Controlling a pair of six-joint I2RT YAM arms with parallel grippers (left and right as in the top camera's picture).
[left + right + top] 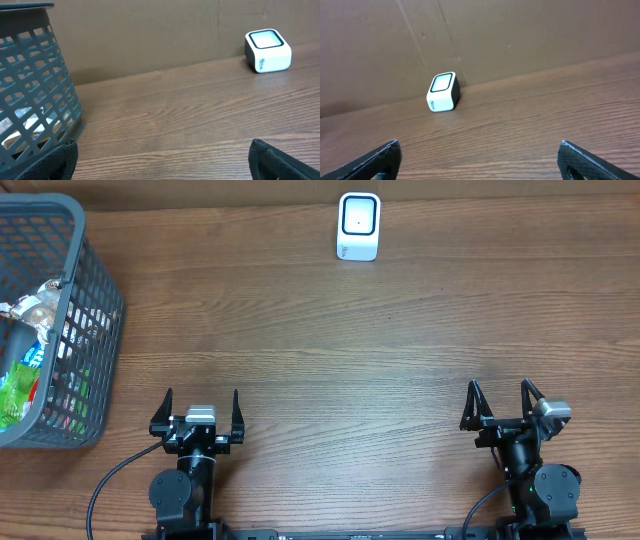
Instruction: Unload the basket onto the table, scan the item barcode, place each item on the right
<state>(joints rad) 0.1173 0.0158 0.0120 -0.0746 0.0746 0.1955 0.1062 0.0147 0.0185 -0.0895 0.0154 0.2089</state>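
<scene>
A white barcode scanner (358, 226) with a pale, dark-rimmed window stands at the far middle of the wooden table; it also shows as the scanner (268, 50) in the left wrist view and the scanner (443, 92) in the right wrist view. Packaged items (30, 350) lie inside a grey mesh basket (95, 310) at the left. My left gripper (202, 404) rests open near the front edge, left of centre, nothing between its fingers (59, 161). My right gripper (498, 398) is open at the front right, its fingers (580, 159) apart over bare wood.
The basket (35, 95) stands close to the left gripper's left side. A brown cardboard wall (485, 35) backs the table behind the scanner. Cables (110, 480) trail from the arm bases at the front edge.
</scene>
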